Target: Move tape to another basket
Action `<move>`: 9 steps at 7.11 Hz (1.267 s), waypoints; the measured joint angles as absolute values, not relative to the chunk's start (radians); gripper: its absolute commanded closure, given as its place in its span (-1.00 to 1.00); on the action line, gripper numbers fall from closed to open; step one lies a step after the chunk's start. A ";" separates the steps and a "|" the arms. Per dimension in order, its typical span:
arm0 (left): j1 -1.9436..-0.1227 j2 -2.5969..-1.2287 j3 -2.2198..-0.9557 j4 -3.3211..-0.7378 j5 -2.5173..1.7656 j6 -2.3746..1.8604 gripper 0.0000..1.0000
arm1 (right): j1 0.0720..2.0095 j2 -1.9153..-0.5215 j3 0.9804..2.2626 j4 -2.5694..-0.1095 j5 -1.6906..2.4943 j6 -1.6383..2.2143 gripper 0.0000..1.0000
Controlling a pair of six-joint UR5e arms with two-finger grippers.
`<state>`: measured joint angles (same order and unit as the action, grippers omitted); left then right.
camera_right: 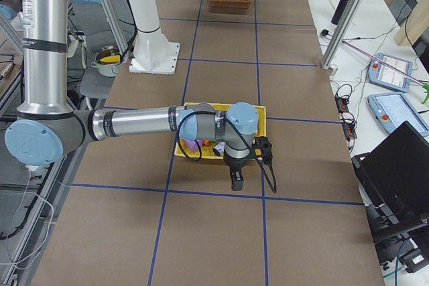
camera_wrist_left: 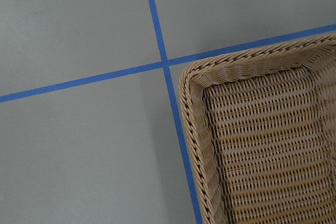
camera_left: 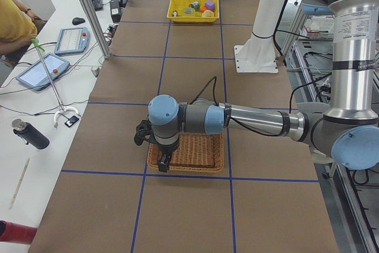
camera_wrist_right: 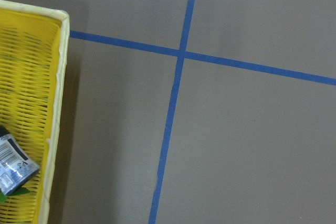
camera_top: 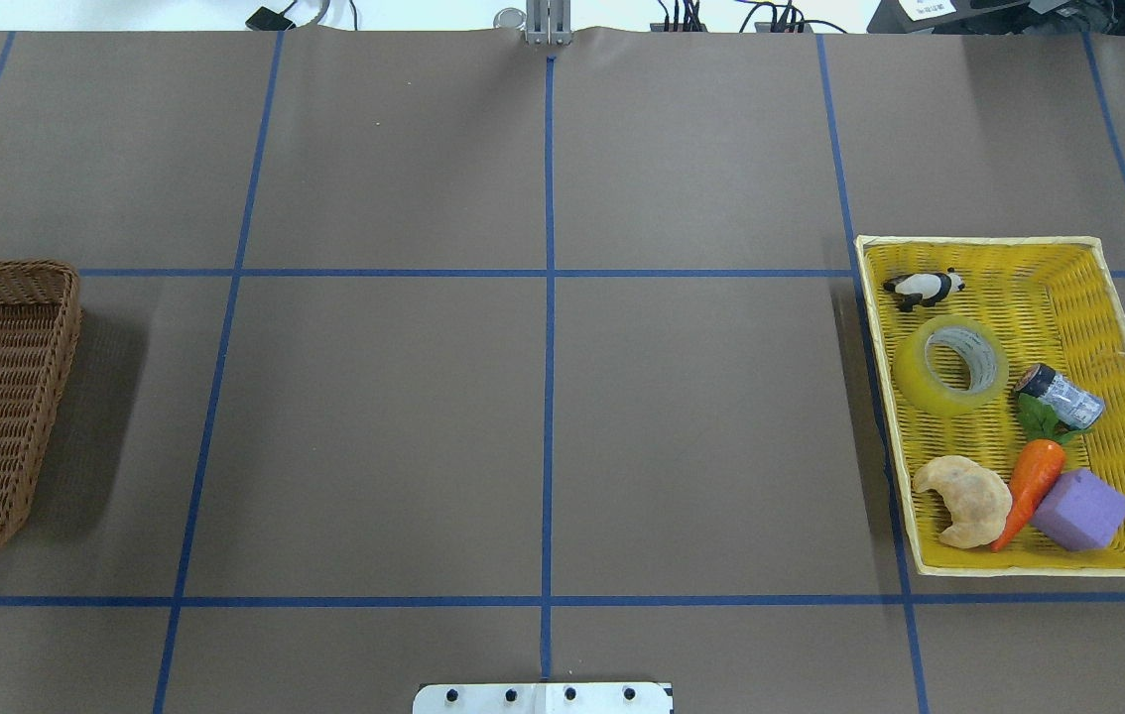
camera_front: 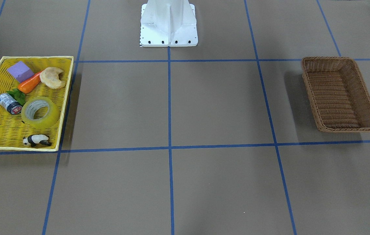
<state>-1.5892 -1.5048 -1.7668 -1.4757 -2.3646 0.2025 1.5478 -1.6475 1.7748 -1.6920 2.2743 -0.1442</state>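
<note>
tape (camera_front: 40,112) lay flat in yellow tray (camera_front: 38,57), well apart from basket (camera_front: 327,58) | left end effector (camera_left: 161,166), right end effector (camera_right: 235,183): both empty, whether open or closed could not be told | tape judged light, rigid, slick; best pinched across ring wall through core

The wide roll of translucent yellow packing tape (camera_front: 48,118) is looking glossy and smooth; the rectangular brown woven wicker basket (camera_front: 338,98) is showing a rough, ribbed weave; the flat brown table covering (camera_front: 221,104) is appearing matt.
</note>
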 measured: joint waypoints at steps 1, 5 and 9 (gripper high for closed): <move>-1.589 -1.505 -1.776 -1.475 -2.364 0.201 -0.98 | 1.548 -1.647 1.775 -1.692 2.275 -0.145 -1.00; -1.590 -1.510 -1.807 -1.481 -2.363 0.198 -0.98 | 1.546 -1.635 1.775 -1.665 2.268 -0.143 -1.00; -1.592 -1.531 -1.776 -1.689 -2.370 0.195 -0.98 | 1.544 -1.620 1.756 -1.409 2.336 -0.121 -1.00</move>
